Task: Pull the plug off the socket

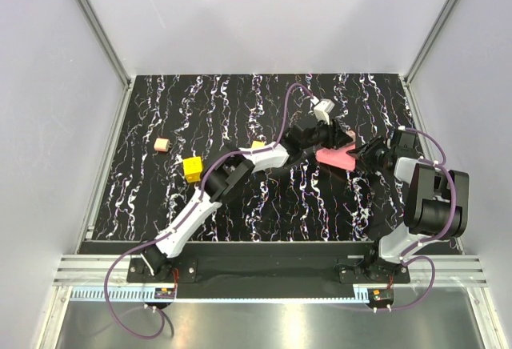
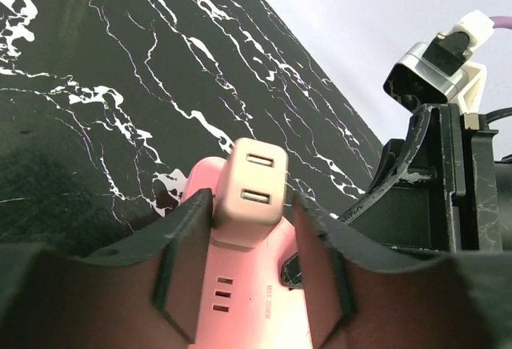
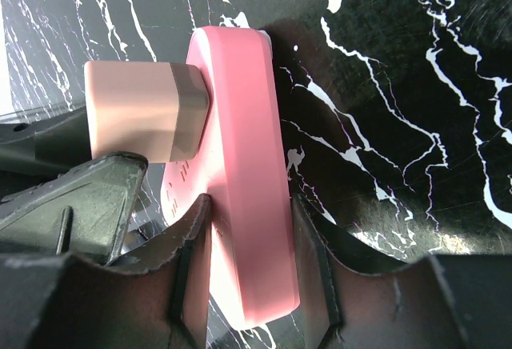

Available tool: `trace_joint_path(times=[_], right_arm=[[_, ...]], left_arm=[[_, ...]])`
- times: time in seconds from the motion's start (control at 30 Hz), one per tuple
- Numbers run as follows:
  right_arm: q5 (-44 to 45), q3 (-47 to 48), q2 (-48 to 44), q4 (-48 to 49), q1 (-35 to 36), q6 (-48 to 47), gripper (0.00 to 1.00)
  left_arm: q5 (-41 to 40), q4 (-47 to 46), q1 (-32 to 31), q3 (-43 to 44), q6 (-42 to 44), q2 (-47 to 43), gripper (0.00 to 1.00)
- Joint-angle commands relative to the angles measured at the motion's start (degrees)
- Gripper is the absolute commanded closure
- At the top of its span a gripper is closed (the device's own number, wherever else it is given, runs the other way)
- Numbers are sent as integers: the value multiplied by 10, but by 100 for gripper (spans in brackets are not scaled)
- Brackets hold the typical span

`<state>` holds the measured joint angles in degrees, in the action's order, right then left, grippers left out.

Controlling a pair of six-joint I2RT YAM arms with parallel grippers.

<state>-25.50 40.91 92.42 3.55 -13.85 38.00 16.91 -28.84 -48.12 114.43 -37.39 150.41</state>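
A pale beige plug (image 2: pixel 252 177) with two USB ports sits plugged into the pink socket strip (image 2: pixel 256 309). My left gripper (image 2: pixel 252 198) is open and straddles the plug. Its left finger touches the plug's side, and a thin gap shows at the right finger. My right gripper (image 3: pixel 248 205) is shut on the socket strip (image 3: pixel 236 125) and holds it up on its long edge. The plug (image 3: pixel 136 109) sticks out to the left there, with a left-arm finger (image 3: pixel 80 197) just under it. From above, both grippers (image 1: pixel 318 137) (image 1: pixel 360 155) meet at the strip (image 1: pixel 336 158); the plug is partly hidden.
A yellow block (image 1: pixel 193 168) and a small tan block (image 1: pixel 162 145) lie on the black marbled table (image 1: pixel 240 213) at the left. Another yellow block (image 1: pixel 258 146) lies beside the left arm. White walls enclose the table on three sides.
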Motion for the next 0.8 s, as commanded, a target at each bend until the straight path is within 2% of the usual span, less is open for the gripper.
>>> trace_joint_path(times=[0.0, 0.13, 0.17, 0.23, 0.27, 0.6, 0.7, 0.77], right_arm=[[108, -15, 21, -94, 7, -33, 100], [108, -14, 21, -94, 7, -33, 100], [108, -15, 21, -94, 7, -32, 100], [108, -15, 21, -94, 7, -31, 100], [108, -15, 21, -94, 7, -32, 100], [109, -14, 21, -94, 7, -31, 100], [110, -14, 21, -94, 7, -31, 100], [110, -14, 20, -95, 7, -32, 100]], left_arm=[[5, -24, -2, 33, -1, 1, 56], [9, -25, -2, 47, -7, 8, 72], [13, -37, -2, 50, -14, 10, 86], [22, -60, -2, 50, -21, 13, 98], [22, -84, -2, 41, -25, 11, 100], [-26, -188, -7, -50, -2, -49, 100], [-62, -167, -27, -73, 64, -82, 100], [-121, -136, -43, -87, 136, -101, 100]])
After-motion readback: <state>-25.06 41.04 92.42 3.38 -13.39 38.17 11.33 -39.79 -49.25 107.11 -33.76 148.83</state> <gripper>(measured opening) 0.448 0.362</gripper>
